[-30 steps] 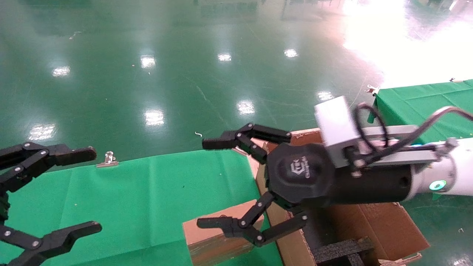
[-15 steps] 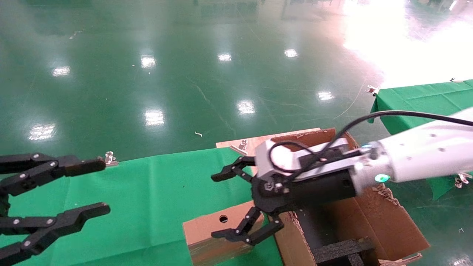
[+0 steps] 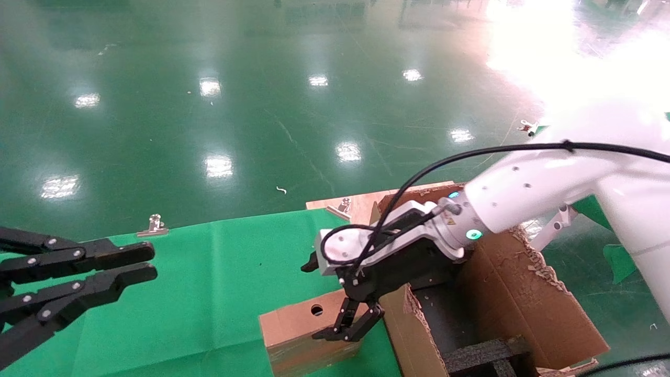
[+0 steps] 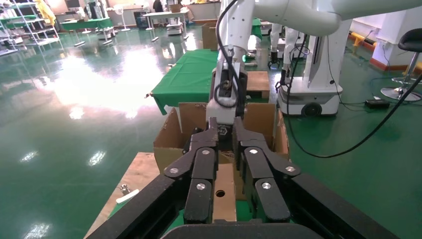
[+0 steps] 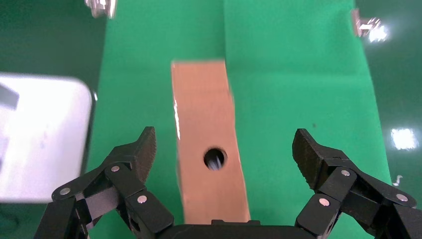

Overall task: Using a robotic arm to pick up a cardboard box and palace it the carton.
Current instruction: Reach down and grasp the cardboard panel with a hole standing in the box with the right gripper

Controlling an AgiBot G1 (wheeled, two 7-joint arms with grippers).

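The small brown cardboard box with a round hole lies on the green cloth near the table's front edge, beside the carton. The white robotic arm reaches over the carton. Its right gripper points down just above the box, open wide, and holds nothing. In the right wrist view the box lies lengthwise between the spread fingers of the right gripper, touching neither. My left gripper hovers at the far left, shut and empty, and faces the box across the cloth.
Black foam blocks lie inside the carton, whose ragged flaps stand up. The green cloth is held by metal clips. A wooden board sits behind the carton. Another green table stands beyond it.
The right arm swung down and back, turning its gripper from level to pointing down over the box. The left gripper's fingers closed from wide open to shut.
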